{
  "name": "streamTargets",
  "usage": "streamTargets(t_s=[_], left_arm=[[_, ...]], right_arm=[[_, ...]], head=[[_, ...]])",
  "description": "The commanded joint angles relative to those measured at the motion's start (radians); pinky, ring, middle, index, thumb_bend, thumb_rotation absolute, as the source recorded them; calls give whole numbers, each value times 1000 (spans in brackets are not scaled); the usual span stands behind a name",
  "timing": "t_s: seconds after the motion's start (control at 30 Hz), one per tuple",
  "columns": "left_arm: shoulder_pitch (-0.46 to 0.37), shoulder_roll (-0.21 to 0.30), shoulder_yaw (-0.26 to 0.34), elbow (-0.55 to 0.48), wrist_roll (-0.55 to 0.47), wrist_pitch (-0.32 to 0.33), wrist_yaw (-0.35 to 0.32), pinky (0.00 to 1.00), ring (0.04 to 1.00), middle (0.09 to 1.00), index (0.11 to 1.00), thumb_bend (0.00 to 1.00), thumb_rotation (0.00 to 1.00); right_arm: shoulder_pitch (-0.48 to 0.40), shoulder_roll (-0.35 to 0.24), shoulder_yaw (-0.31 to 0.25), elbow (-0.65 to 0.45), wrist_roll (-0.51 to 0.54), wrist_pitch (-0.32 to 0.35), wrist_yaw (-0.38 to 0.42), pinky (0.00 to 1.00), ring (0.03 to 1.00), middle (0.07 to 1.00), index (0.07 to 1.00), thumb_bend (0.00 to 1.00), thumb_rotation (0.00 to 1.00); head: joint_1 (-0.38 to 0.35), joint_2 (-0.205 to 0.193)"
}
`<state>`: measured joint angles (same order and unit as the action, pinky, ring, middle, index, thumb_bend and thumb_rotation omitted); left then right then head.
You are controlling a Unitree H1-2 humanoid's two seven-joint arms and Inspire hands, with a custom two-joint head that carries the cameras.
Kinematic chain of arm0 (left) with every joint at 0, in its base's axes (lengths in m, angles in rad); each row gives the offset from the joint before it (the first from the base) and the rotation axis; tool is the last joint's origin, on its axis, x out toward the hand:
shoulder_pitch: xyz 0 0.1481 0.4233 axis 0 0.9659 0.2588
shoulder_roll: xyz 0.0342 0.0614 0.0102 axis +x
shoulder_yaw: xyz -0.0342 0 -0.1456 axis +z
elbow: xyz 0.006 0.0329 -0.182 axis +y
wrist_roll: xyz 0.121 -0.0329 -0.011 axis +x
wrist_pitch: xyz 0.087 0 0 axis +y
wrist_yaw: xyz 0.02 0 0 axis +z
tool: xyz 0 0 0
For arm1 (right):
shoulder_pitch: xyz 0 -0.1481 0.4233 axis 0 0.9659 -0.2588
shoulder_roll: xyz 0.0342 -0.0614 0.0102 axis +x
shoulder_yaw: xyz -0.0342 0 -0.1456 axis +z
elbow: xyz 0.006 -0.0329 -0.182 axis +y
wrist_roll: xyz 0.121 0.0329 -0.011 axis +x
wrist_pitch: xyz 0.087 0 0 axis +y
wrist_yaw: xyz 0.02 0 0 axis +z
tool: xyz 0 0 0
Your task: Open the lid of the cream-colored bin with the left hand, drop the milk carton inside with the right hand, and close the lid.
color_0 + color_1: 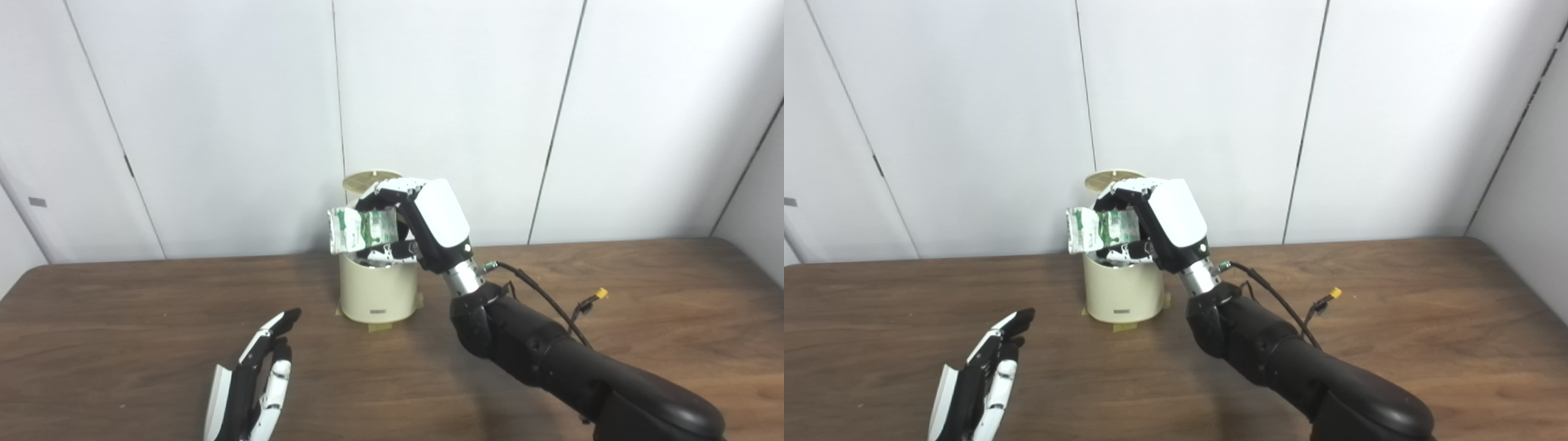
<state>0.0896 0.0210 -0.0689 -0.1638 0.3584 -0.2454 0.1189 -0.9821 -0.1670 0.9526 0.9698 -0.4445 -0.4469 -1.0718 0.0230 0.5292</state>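
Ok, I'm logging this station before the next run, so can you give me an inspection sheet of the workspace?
Surface: brown wooden table, bare apart from the bin.
Job's things: cream bin taped down, lid standing open; milk carton held above the opening.
Clutter: nothing seen.
Hands: right hand shut on the carton; left hand open, low over the table.
Cables: black cable with a yellow plug, loose by the right arm.
Surroundings: white wall panels.
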Motion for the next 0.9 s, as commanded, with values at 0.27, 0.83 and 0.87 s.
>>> streamTargets(t_s=[0.27,0.83,0.87], left_arm=[[77,-7,-15,20,29,-15,16,805,848,844,824,289,940],[75,-7,-18,19,39,-8,16,809,847,842,822,285,932],[75,-7,-18,19,39,-9,16,810,848,842,822,283,929]], right_arm=[[-56,-2,-23,-3,12,-23,-26,438,480,531,445,514,0],[-51,12,-76,30,-30,-23,-31,886,947,897,484,517,125],[-50,11,-79,28,-29,-23,-26,886,951,900,484,517,125]], head=[[1,0],[1,-2],[1,-2]])
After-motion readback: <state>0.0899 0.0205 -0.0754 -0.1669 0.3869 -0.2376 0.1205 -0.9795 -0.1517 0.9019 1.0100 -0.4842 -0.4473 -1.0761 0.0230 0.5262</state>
